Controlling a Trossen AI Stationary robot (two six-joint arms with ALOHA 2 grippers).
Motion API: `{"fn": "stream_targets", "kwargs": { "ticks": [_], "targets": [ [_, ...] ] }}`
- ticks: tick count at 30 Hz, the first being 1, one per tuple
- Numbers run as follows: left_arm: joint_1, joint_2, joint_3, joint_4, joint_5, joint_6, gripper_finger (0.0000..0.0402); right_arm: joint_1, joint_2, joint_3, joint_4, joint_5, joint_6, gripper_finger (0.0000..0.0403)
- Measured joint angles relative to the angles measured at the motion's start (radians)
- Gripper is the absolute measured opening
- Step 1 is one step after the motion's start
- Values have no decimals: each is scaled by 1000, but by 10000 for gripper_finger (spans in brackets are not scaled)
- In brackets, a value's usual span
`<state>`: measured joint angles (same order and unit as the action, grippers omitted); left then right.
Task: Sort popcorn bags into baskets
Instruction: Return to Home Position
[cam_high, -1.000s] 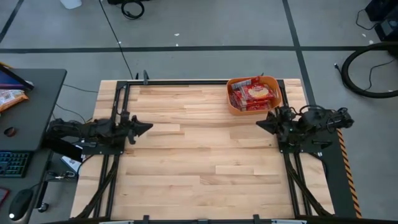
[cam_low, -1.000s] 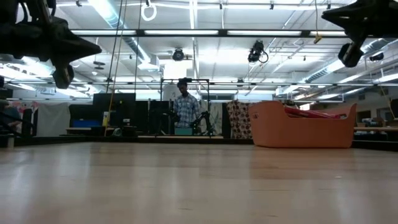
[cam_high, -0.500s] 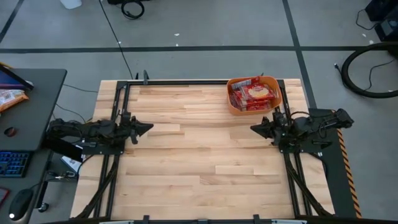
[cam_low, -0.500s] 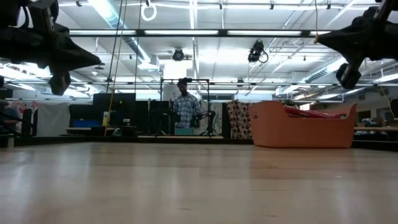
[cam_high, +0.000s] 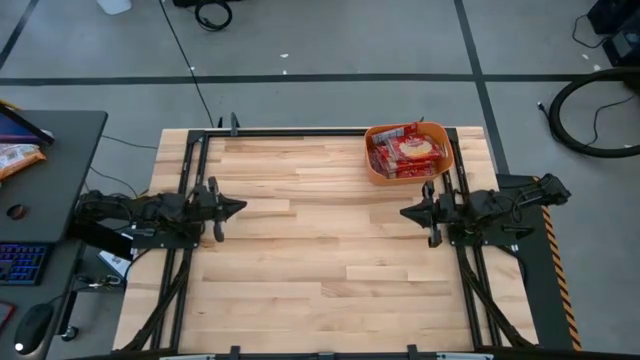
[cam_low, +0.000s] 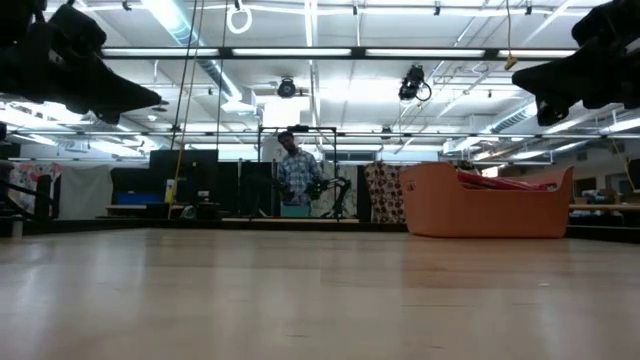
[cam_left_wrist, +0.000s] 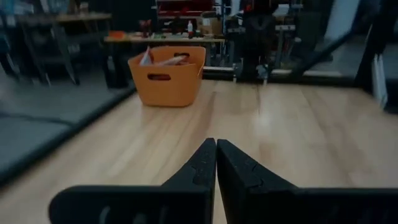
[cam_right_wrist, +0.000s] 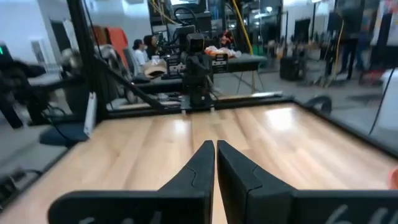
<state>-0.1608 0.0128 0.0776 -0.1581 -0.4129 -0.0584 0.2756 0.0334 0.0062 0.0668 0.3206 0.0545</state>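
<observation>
- The right gripper is held closed and empty; the left gripper, well apart and facing it, likewise.
- The popcorn bags are piled in the orange basket, near the right gripper.
- The basket could be knocked if that arm is swung wide.

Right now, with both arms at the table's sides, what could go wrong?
The popcorn bags stick up past the rim of the orange tub, so one may slide out if bumped. The tub sits near the far edge of the table, close to the shut right pincer; a wide swing might nudge it. The shut left pincer waits opposite.
</observation>
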Motion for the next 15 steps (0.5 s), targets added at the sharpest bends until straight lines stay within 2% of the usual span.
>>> {"fn": "stream_targets", "kwargs": {
  "ticks": [4, 15],
  "targets": [
    [0, 0, -4, 25, 3, 98, 20, 0, 0, 0, 7, 0, -53, 23],
    [0, 0, -5, 33, 3, 91, 20, 0, 0, 0, 7, 0, -54, 25]
  ]
}}
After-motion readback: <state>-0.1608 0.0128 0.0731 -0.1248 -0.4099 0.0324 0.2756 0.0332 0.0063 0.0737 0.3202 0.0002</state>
